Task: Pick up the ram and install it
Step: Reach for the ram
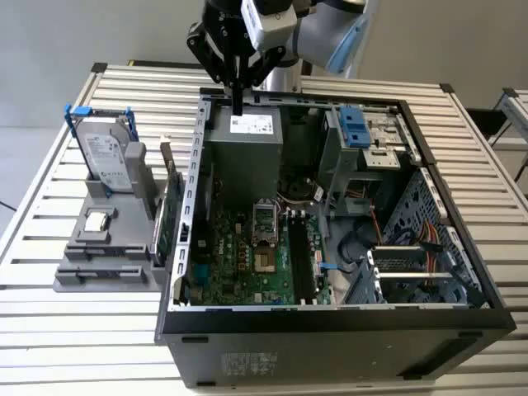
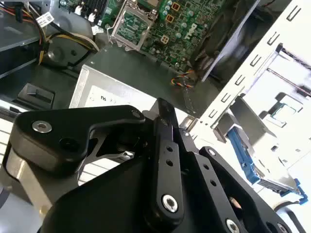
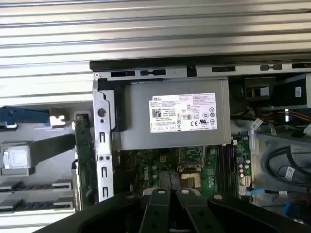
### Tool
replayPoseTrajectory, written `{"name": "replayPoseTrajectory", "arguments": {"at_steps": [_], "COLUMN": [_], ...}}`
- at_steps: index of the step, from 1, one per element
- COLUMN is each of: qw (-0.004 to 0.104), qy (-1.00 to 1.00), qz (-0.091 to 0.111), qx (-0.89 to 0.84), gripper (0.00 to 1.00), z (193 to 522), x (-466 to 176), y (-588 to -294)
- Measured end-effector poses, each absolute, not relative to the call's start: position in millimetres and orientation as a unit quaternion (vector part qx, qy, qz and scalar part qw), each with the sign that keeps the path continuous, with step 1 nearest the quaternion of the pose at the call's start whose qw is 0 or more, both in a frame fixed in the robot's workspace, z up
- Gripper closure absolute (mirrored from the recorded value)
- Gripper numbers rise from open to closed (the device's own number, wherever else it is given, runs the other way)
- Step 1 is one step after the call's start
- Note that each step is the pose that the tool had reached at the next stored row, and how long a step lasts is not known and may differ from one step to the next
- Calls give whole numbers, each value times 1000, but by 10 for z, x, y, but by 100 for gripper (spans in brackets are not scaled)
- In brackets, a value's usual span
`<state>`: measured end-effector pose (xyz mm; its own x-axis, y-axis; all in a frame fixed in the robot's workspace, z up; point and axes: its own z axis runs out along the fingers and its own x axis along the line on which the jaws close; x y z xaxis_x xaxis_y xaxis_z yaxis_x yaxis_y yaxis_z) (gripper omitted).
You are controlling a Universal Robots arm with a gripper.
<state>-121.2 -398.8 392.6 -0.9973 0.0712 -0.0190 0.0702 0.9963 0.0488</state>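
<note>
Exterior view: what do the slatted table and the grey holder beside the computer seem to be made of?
The table looks like pale metal, probably aluminium: straight ribbed slats with a soft sheen. The grey holder looks like matt plastic, perhaps moulded or printed: even colour, blocky stepped shapes, no shine. Neither is certain by look alone.

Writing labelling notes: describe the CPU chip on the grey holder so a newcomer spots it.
Beside the open computer case, on the exterior view's left, sits a grey parts holder. The CPU chip lies flat on it, nearer the camera than the upright hard drive. It is a small silver square, whereas the green card beside it stands tall on edge.
</note>
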Motion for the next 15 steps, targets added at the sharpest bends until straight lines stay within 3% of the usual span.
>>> {"name": "replayPoseTrajectory", "arguments": {"at_steps": [15], "qw": [10], "qy": [999], "qz": [26], "qx": [35], "gripper": [100], "z": [3926], "x": [-1268], "y": [-3988]}}
